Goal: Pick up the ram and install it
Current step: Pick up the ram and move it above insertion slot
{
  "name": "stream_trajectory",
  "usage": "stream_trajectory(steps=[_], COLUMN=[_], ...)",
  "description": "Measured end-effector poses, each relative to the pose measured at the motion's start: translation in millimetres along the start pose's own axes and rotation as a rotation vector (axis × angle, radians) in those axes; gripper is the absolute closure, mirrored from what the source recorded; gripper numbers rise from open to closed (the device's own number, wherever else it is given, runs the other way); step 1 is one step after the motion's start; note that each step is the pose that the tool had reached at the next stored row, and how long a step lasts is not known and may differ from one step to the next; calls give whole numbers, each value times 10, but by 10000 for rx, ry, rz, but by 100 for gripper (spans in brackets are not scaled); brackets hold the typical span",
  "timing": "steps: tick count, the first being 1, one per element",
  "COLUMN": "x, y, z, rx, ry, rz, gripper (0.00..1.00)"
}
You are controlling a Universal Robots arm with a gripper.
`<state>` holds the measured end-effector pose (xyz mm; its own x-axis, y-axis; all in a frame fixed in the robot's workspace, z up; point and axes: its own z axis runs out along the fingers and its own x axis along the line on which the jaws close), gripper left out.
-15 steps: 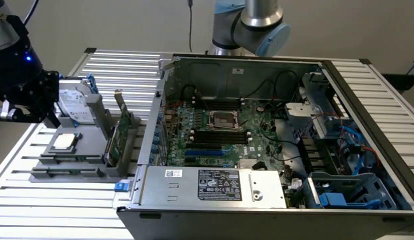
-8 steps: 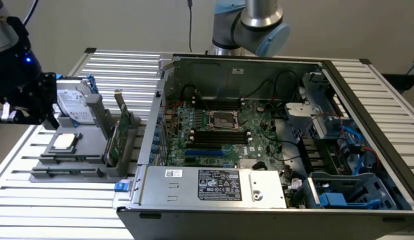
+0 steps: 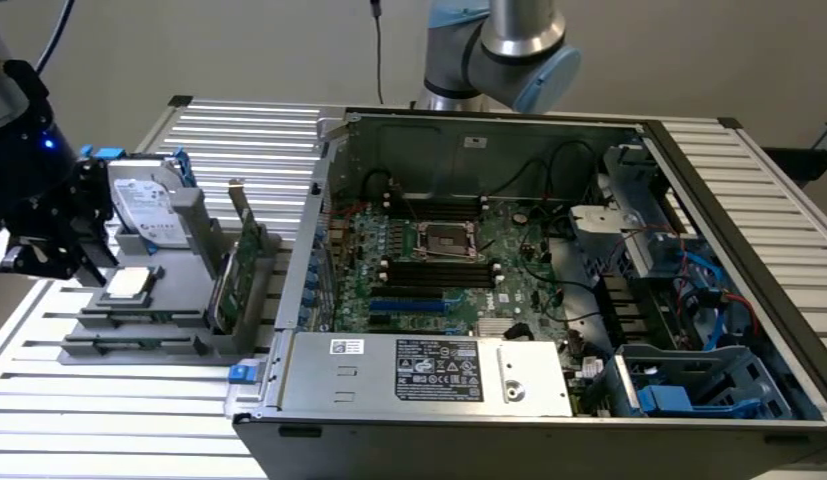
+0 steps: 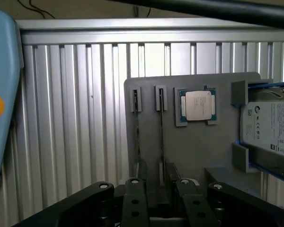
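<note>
My gripper (image 3: 46, 255) hangs at the exterior view's left, over the grey parts holder (image 3: 146, 335). In the wrist view its black fingers (image 4: 135, 198) stand apart above the holder (image 4: 199, 146), and the gripper (image 4: 160, 185) is open. Two narrow slots hold thin strips seen edge-on, which I take for the ram (image 4: 161, 137); this strip runs down into the gap between the fingers without touching them. The other strip (image 4: 136, 137) lies just beside it. The open computer case (image 3: 733, 200) shows the motherboard with its black memory slots (image 3: 440, 268).
On the holder sit a silver processor chip (image 4: 198, 105), a hard drive with blue rails (image 4: 270, 127) and an upright green expansion card (image 3: 240, 270). The holder and the case stand on a ribbed aluminium table (image 3: 240, 130). A power supply (image 3: 427, 370) fills the case's near side.
</note>
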<state>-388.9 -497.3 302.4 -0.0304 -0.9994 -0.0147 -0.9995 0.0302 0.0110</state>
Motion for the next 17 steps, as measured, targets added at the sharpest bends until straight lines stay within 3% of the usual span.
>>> stream_trajectory(steps=[4, 11, 17], x=[94, 106, 140], y=[-4, -6, -6], z=[74, 190, 300], rx=[-4, -22, -23], ry=[-7, 4, 4], rz=[-73, -925, -998], gripper=[69, 69, 69])
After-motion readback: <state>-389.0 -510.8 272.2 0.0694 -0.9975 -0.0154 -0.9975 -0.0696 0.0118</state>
